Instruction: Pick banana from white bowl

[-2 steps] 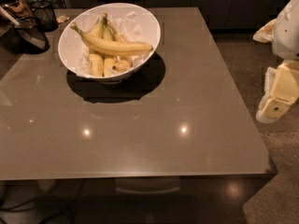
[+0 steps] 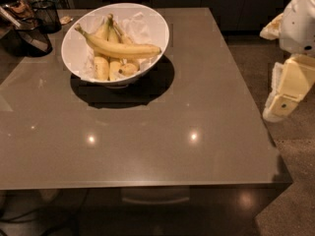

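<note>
The white bowl [image 2: 75, 53] stands on the far left part of the grey table [image 2: 162, 146]. The long yellow banana [image 2: 120, 48] lies across the top of the bowl, stem to the upper left, darker tip to the right. Shorter bananas in a bunch [image 2: 110, 67] lie under it. My gripper [image 2: 281, 100], cream-coloured, hangs off the table's right edge, far right of the bowl and well apart from the banana. It holds nothing that I can see.
A dark wire basket [image 2: 32, 36] and other dark items stand at the table's far left corner. Crumpled white paper [image 2: 141, 25] lies in the bowl behind the bananas. Dark cabinets run behind the table. The floor lies to the right.
The arm at the right has shifted slightly. The bowl and the bananas have not moved.
</note>
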Robot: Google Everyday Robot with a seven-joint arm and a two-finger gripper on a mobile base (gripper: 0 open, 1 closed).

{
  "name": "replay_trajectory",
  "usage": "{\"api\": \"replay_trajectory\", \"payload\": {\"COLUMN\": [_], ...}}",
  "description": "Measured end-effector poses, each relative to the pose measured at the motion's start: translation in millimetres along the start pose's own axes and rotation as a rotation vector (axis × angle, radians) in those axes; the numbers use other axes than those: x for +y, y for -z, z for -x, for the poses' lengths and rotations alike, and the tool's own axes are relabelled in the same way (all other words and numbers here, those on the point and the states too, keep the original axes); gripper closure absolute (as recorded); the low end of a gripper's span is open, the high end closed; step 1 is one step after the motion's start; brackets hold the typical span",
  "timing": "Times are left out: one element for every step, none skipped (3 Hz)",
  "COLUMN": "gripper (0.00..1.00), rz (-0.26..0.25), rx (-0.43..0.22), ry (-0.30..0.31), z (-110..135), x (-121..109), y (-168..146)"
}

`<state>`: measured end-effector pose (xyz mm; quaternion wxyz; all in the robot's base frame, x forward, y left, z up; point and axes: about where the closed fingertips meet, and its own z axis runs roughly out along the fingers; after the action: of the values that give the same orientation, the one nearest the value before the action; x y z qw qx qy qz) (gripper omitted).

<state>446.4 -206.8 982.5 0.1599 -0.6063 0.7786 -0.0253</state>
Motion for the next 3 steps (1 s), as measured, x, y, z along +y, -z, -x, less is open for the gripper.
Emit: {"api": "replay_trajectory", "payload": {"gripper": [0.0, 0.0, 0.0], "rz": [0.032, 0.057, 0.034], "rx": [-0.006, -0.011, -0.032], "ry": [0.039, 0.115, 0.125], "z": [35.9, 81.1, 91.4], "x": [-17.3, -32.4, -37.5], "y": [-0.6, -7.1, -6.8]}}
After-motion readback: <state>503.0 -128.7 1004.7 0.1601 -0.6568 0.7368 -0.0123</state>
